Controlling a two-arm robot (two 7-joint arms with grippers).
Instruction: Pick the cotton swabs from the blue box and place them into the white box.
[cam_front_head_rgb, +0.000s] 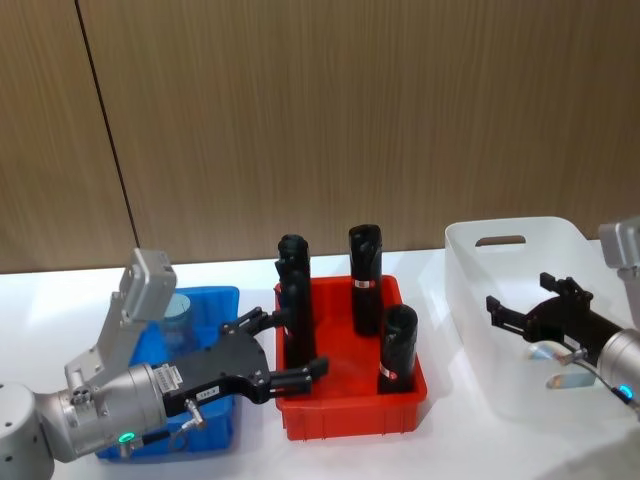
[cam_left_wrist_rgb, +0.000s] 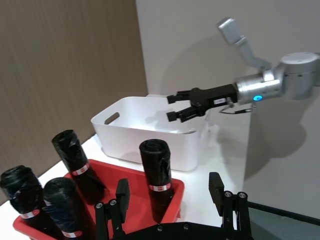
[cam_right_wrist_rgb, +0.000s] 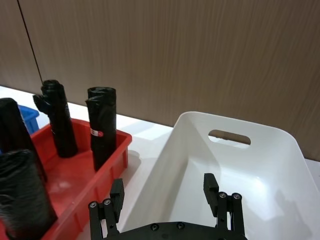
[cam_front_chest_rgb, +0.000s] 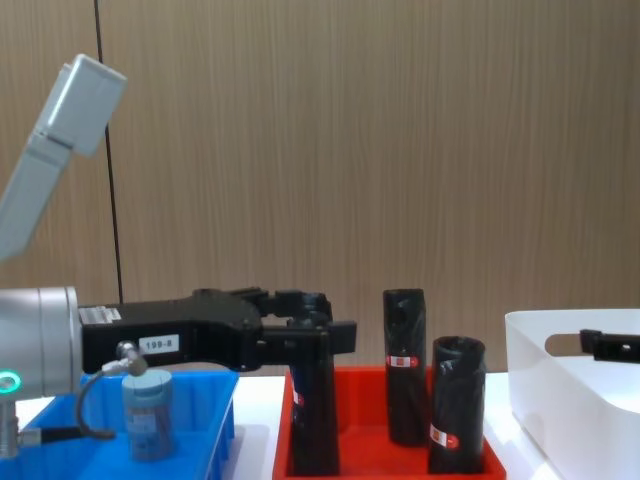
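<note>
Half hiding the blue box at lower left, spreading the left tool wide, empty, at the red tray's edge. Showing one cotton swabs jar upright inside. Hovering the right tool open, empty, over the white box.

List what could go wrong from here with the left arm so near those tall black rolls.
1. The open left gripper hangs close to the tall black rolls in the red plastic tray; turning could topple one.
2. It points away from the clear, pale-lidded cotton swab jar in the bright blue plastic box, so it may close on a roll instead.
The open right gripper hovers over the white plastic box.
</note>
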